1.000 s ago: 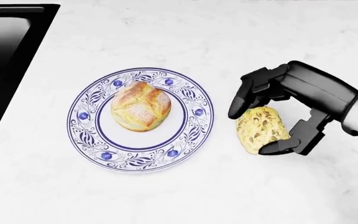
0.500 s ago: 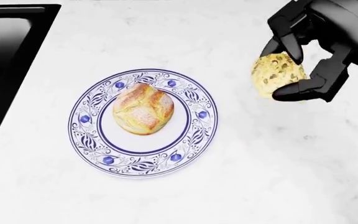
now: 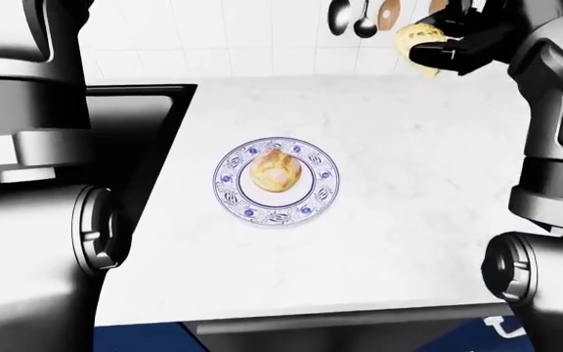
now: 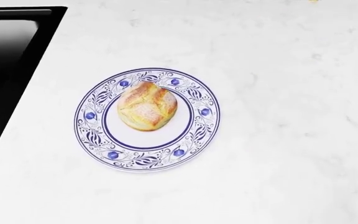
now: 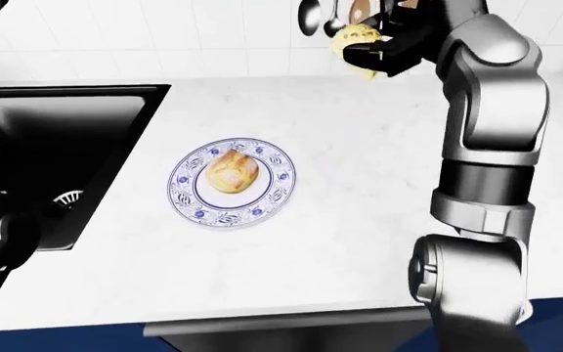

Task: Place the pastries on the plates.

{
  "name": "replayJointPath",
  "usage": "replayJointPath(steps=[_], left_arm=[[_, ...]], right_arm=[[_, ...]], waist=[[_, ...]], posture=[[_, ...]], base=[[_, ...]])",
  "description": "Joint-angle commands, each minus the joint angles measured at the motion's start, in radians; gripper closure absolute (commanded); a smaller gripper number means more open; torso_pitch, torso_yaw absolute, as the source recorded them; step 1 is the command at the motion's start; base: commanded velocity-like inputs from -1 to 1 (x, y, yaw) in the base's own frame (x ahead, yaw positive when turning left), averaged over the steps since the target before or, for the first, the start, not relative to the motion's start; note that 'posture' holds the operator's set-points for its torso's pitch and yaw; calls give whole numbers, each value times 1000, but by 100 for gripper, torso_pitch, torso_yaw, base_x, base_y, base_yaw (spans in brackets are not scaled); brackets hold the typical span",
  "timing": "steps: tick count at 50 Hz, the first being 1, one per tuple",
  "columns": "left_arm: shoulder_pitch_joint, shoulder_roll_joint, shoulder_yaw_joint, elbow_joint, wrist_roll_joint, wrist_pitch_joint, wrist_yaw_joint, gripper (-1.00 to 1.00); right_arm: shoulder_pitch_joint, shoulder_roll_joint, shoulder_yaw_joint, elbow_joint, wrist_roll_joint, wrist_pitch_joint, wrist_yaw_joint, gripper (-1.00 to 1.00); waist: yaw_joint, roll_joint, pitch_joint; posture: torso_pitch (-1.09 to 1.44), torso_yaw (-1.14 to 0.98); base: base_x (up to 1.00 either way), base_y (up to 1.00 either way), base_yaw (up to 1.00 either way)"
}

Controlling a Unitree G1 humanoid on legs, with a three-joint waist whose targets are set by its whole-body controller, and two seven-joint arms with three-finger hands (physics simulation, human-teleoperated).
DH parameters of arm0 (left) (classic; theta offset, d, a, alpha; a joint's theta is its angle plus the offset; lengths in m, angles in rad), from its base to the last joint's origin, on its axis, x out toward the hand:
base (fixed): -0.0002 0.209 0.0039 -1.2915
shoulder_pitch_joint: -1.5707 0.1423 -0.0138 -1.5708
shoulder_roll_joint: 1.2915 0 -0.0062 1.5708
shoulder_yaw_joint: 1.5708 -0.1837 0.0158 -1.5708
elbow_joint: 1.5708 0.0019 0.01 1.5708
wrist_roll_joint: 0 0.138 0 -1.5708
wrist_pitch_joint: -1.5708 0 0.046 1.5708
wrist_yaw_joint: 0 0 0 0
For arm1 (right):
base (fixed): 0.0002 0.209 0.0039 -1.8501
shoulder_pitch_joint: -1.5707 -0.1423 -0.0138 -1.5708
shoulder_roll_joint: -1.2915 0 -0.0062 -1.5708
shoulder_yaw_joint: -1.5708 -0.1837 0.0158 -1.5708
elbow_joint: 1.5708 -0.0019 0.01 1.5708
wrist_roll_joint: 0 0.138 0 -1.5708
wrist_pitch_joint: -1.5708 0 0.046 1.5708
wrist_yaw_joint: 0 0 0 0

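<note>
A blue-patterned white plate (image 4: 89, 115) lies on the white counter, and a golden crusty roll (image 4: 146, 106) rests in its middle. High above the counter, up and to the right of the plate, my right hand (image 5: 371, 38) is shut on a pale seeded pastry (image 5: 355, 38). The dark fingers (image 5: 368, 51) wrap under and over it. The same pastry (image 3: 417, 37) shows at the top of the left-eye view. Neither the pastry nor the hand appears in the head view. My left arm fills the left edge of the left-eye view, with its hand out of sight.
A black sink (image 5: 57, 125) is set into the counter left of the plate. Spoons and utensils (image 5: 313, 16) hang on the tiled wall behind the raised hand. The counter's near edge (image 5: 291, 317) runs along the bottom of the eye views.
My right hand closed on the seeded pastry beside the plate, lifted it off the counter and carried it up out of the head view. The roll and plate stayed put.
</note>
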Motion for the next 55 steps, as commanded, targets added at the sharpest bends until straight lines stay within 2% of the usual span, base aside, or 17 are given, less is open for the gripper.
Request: replayJointPath(steps=[1,12,15,19,22,26,28,34,36,38,39,42,46,47,50,51,55], left_arm=[[-48,7,3,-30,-3,-33,3,-100],[-31,5,4,-37,-2,-37,-1,-100],[-18,5,6,-52,-3,-34,-2,-100],[29,-10,21,-103,-30,-38,13,-100],[104,-25,34,-187,-62,-35,30,-100],[161,-32,43,-244,-96,-93,70,-100],[197,-33,43,-266,-104,-142,86,-100],[317,-58,40,-413,-149,-116,127,-100],[335,-60,41,-435,-160,-111,136,-100],[371,-63,46,-489,-172,-117,148,-100],[388,-65,50,-510,-180,-113,152,-100],[431,-77,61,-527,-202,-129,176,-100],[490,-88,62,-548,-205,-151,195,-100],[496,-86,65,-561,-211,-148,205,-100],[541,-79,54,-636,-219,-131,213,-100],[551,-83,50,-622,-192,-172,226,-100],[646,-136,52,-659,-161,-247,244,-100]], right_arm=[[-49,-16,-7,-23,21,-20,-26,100],[-75,-30,11,6,21,-61,-74,100],[-69,-27,15,-2,22,-62,-75,100],[-65,-25,2,-30,29,-37,-95,100],[-63,-19,-11,-96,49,20,-125,100],[-42,-1,-19,-173,78,50,-177,100],[-8,6,-14,-222,82,47,-200,100],[71,45,-38,-458,162,163,-290,100],[103,42,-36,-506,172,171,-309,100],[161,62,-45,-605,208,193,-342,100],[183,73,-49,-632,226,195,-349,100],[228,84,-63,-664,246,179,-383,100],[320,141,-64,-687,274,85,-439,100],[340,138,-47,-694,271,73,-445,100],[401,161,-23,-739,263,49,-455,100],[424,165,-15,-764,255,48,-456,100],[516,207,-29,-822,245,13,-466,100]], waist=[[-1,2,-40],[-10,20,-24],[-20,24,-36],[-25,-9,-25],[-21,-85,-38],[-24,-53,-43],[-24,-42,14],[-31,-2,49],[-37,35,57],[-46,106,53],[-33,76,56],[-38,74,7],[-18,38,7],[-12,30,-7],[1,-41,-1],[0,-33,13],[-3,-47,-3]], posture=[[0,0],[0,0],[0,0],[0,0],[0,0],[0,0],[0,0],[0,0],[0,0],[0,0],[0,0],[0,0],[0,0],[0,0],[0,0],[0,0],[0,0]], base=[[-61,0,0],[-60,0,0],[-60,0,0],[-60,0,0],[-59,0,0],[-38,0,0],[0,0,0],[0,0,0],[0,0,0],[0,0,0],[0,0,0],[0,0,0],[0,0,0],[0,8,0],[0,12,0],[0,25,0],[0,27,0]])
